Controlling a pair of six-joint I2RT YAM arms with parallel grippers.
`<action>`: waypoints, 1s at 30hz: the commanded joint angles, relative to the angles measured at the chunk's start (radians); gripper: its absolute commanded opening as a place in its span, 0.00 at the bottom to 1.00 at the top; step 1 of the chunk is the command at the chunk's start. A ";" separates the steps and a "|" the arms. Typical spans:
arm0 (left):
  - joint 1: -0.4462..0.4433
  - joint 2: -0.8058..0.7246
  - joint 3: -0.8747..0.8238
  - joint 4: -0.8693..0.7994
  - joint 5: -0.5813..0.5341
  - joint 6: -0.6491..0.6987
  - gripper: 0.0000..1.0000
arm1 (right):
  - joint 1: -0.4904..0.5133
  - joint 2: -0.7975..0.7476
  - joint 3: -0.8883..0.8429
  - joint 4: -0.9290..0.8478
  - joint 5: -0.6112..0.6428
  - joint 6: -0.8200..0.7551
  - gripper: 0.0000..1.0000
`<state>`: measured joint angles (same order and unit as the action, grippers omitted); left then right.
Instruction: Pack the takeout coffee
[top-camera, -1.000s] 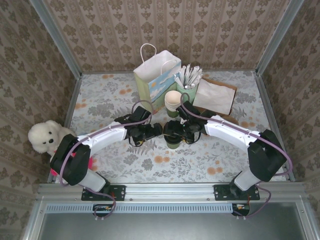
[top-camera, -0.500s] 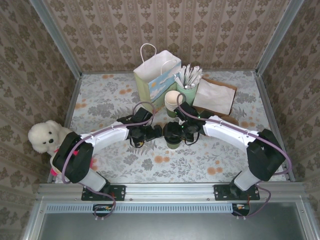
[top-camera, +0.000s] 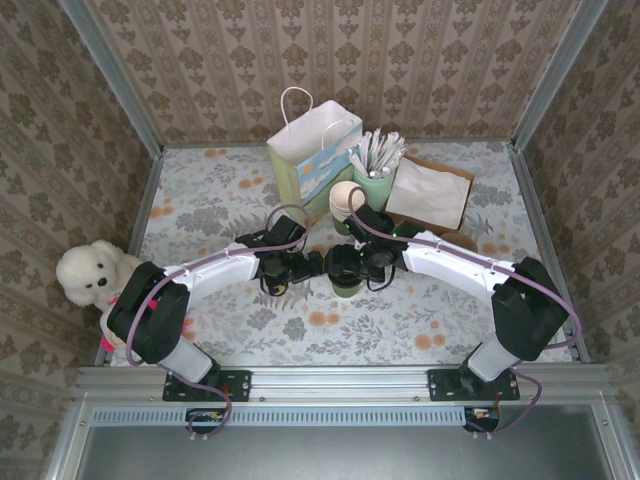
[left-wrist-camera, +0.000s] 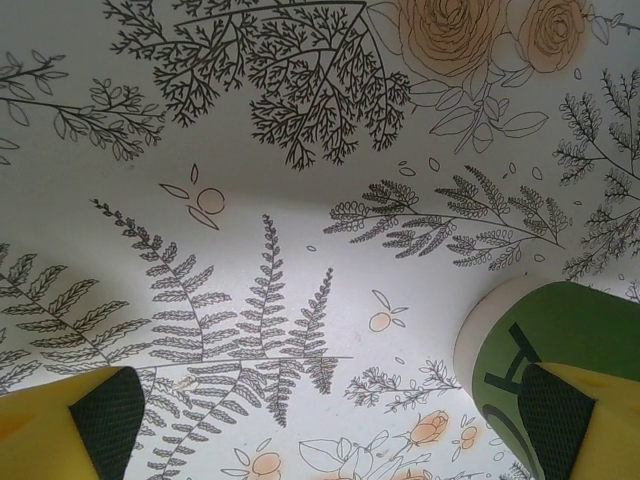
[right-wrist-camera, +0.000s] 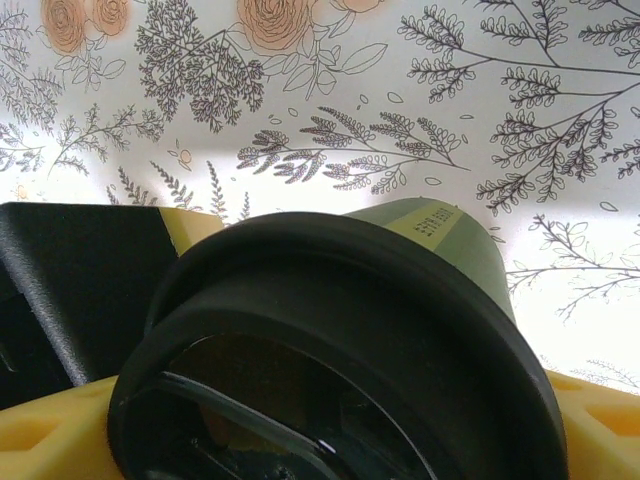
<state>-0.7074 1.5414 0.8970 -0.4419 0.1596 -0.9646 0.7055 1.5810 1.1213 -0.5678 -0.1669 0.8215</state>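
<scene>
The takeout coffee (top-camera: 347, 287), a dark-green cup with a black lid (right-wrist-camera: 340, 350), stands upright on the flowered table just in front of centre. My right gripper (top-camera: 348, 262) reaches over it from the right. In the right wrist view its yellow fingers (right-wrist-camera: 600, 420) flank the lid, pressed to both sides. My left gripper (top-camera: 312, 262) hovers just left of the cup, open, with bare tablecloth between its fingers (left-wrist-camera: 80, 420). The cup's green wall and pale base rim (left-wrist-camera: 540, 335) show beside its right finger.
Behind the cup stand a stack of lidless cups (top-camera: 346, 203), a white paper bag (top-camera: 312, 150), a pale-green cup of white sticks (top-camera: 377, 172) and an open brown box of white napkins. A white teddy bear (top-camera: 88, 275) sits at the left edge. Patterned walls enclose three sides.
My right gripper has turned a little, and its jaws have narrowed slightly. The left arm has barely moved. The cup stays where it was.
</scene>
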 joint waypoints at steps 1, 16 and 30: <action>-0.005 0.008 0.022 -0.034 -0.018 0.024 1.00 | 0.005 0.072 -0.027 -0.114 0.086 -0.031 0.85; -0.004 0.011 0.023 -0.050 -0.028 0.026 1.00 | -0.141 -0.041 -0.070 -0.132 0.101 -0.132 0.82; -0.002 0.053 0.080 -0.077 -0.016 0.054 1.00 | -0.417 -0.084 -0.084 -0.047 0.126 -0.180 0.83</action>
<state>-0.7074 1.5776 0.9432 -0.4877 0.1493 -0.9447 0.3218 1.4982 1.0653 -0.5980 -0.1196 0.6567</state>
